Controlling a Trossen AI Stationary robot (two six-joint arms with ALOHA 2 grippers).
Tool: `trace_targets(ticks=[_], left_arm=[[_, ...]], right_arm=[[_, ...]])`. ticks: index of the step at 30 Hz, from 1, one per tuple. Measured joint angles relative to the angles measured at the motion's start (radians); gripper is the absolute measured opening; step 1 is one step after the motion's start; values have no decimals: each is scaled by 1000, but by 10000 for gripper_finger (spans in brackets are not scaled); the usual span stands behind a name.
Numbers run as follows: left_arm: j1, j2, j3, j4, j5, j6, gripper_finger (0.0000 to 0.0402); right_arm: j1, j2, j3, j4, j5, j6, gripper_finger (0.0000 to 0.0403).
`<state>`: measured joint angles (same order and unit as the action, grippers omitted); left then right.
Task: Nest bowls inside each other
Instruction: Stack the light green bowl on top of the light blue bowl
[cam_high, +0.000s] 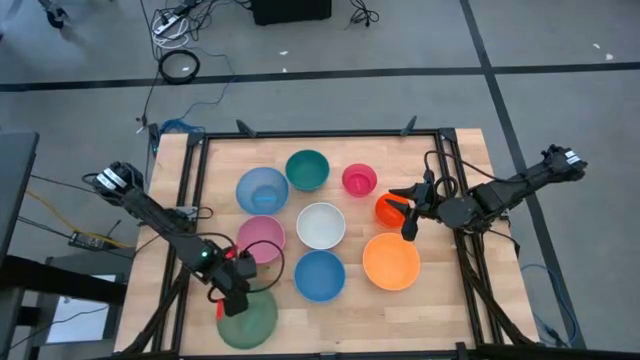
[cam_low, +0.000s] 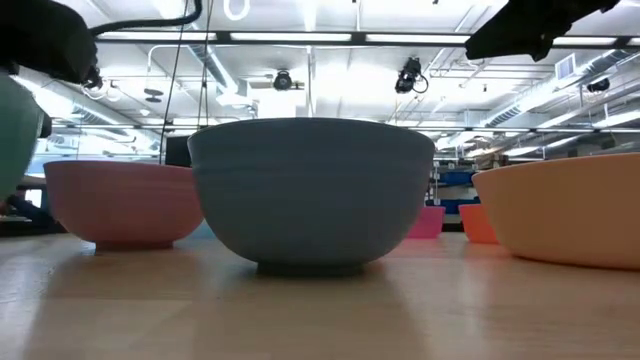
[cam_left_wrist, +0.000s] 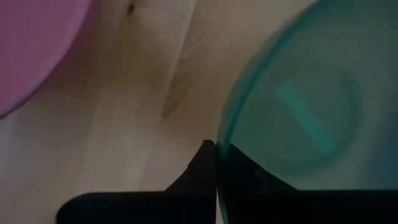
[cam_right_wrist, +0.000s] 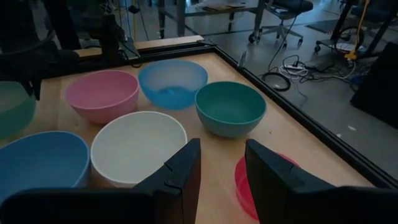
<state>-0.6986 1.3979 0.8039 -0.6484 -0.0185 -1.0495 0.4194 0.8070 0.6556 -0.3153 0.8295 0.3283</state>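
Observation:
Nine bowls stand open side up on the wooden table (cam_high: 450, 300): light blue (cam_high: 262, 190), teal (cam_high: 307, 169), magenta (cam_high: 359, 179), red-orange (cam_high: 386, 212), white (cam_high: 321, 225), pink (cam_high: 261, 238), blue (cam_high: 320, 275), orange (cam_high: 391, 261) and, near left, dark green (cam_high: 250, 320). My left gripper (cam_high: 232, 297) is shut on the dark green bowl (cam_left_wrist: 298, 112). My right gripper (cam_high: 407, 218) hovers open over the red-orange bowl (cam_right_wrist: 241, 186), its fingers apart with nothing between them. My left gripper pinches the dark green bowl's rim (cam_left_wrist: 221, 134) on its far-left side, one finger outside the wall (cam_left_wrist: 196, 171) and one inside, showing through the translucent plastic. The fingers come from above, slanting steeply down. The bowl is upright; whether its base rests on the table does not show.
A black frame (cam_high: 320, 133) borders the table. In the low view the blue bowl (cam_low: 312, 190) fills the middle, with the pink bowl (cam_low: 120, 200) to one side and the orange bowl (cam_low: 570, 215) to the other. Bare wood lies along the near edge.

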Motion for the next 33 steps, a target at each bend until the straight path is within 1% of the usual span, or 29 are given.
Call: trace_targets(ticks=[2,4,7,10,12,14,15,16,18,20,22,28,30,33], left_arm=[[-10,0,18,-15,-18,14,8],[-23,-10,70,-72,-67,31,8],[-30,-30,218,-284,-180,65,7],[-31,-38,391,-588,-337,78,7],[-30,-51,492,-746,-473,77,7],[-21,-70,558,-886,-591,77,7],[-10,-80,577,-931,-647,78,7],[5,-97,585,-930,-699,86,7],[43,-151,571,-900,-792,127,7],[89,-200,553,-932,-846,132,7],[143,-253,514,-921,-890,161,7],[296,-418,368,-909,-913,207,7],[333,-465,309,-857,-913,235,7],[385,-532,228,-737,-910,303,7]], right_arm=[[0,0,0,0,0,0,114],[0,0,0,0,0,0,114],[0,0,0,0,0,0,114],[-2,0,0,2,5,1,114],[-2,0,0,5,6,1,114],[-2,0,0,13,12,1,114],[-2,0,0,15,14,1,114],[-2,0,-1,19,16,0,114],[-2,0,-1,38,20,-22,114],[0,0,-1,62,33,-51,114],[10,1,-1,83,48,-89,114],[32,9,-1,187,91,-205,114],[32,11,-1,208,103,-234,114],[31,11,-1,244,106,-264,114]])
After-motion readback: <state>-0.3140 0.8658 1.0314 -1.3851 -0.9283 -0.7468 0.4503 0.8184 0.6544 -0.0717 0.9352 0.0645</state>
